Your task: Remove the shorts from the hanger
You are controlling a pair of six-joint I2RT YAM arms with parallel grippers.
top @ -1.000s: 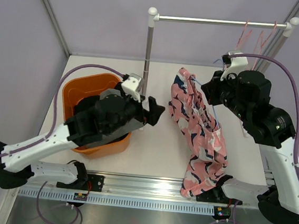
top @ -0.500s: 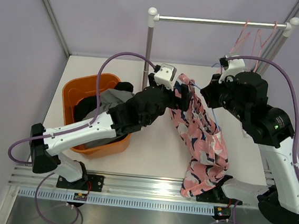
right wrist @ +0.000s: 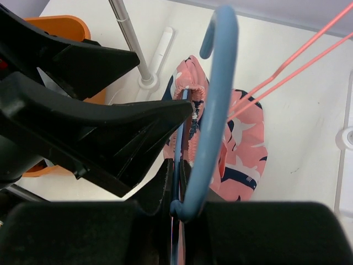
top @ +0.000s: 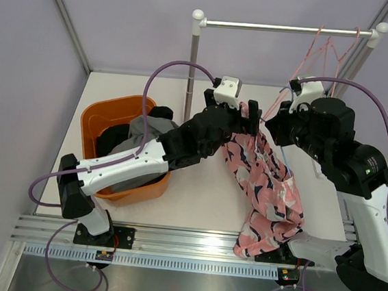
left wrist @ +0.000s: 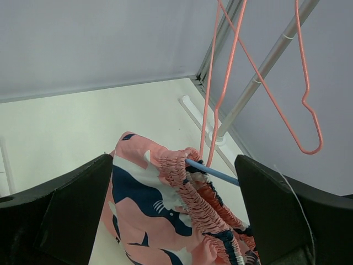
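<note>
Left gripper has its jaws wide apart, straddling the gathered waistband of the shorts straight ahead. The shorts hang on the blue hanger, which my right gripper clamps at its neck. From the waistband their long axis runs down and toward the near side, hems lowest. I judge my left, free and nearer, should pull them off.

Shorts pink with navy and white print; hanger blue; tub orange; spare hangers coral.
</note>
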